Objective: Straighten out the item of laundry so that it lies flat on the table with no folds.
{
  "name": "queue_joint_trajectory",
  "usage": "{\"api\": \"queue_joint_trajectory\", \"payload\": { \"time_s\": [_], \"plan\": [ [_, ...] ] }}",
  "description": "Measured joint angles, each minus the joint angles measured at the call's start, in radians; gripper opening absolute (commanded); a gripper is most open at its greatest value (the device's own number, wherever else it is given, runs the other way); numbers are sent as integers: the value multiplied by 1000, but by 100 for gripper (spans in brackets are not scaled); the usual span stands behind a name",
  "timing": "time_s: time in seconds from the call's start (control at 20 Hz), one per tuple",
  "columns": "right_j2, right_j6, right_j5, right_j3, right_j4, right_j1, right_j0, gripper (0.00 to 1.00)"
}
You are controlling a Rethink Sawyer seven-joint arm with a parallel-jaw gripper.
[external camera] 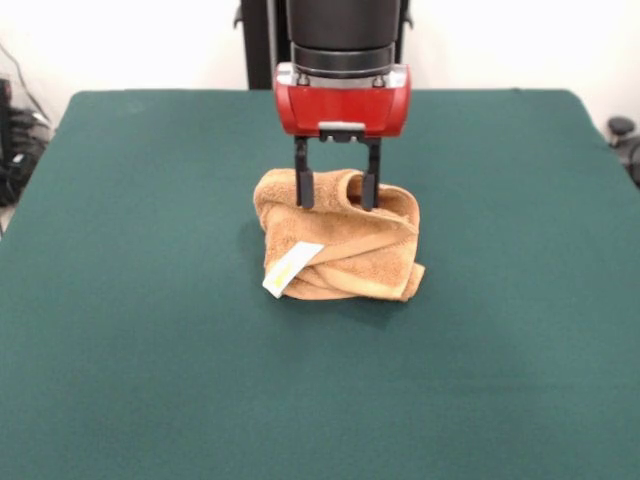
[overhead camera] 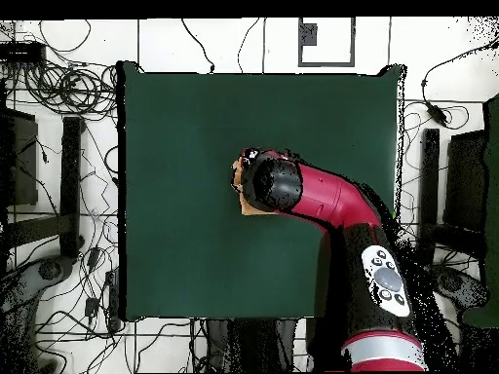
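The towel (external camera: 338,238) lay bunched in folds near the centre of the surface (external camera: 130,330), its care label (external camera: 281,272) hanging at 7 o'clock; the tool (external camera: 336,192) stood directly above the bundle's 12 o'clock edge, fingers parted and hovering above a raised fold, apparently not yet clamped; the bundle's long axis ran 9 to 3 o'clock, along the finger line.

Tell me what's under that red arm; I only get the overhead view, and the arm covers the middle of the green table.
Observer: A crumpled orange-tan towel, bunched in folds.
Operator: Is the claw touching it?
Observer: The gripper stands open, its fingers hovering above the towel's top folds.
Operator: Anything else on it?
Observer: A white label with yellow print hangs at the towel's near corner, over the table.
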Motion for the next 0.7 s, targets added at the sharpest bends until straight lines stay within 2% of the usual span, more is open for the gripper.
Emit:
{"api": "queue_joint_trajectory", "payload": {
  "time_s": [0.45, 0.7],
  "plan": [
    [3, 0, 10, 3, -1, -15, 7, 100],
    [-4, 0, 93, 3, -2, -40, 38, 100]
  ]
}}
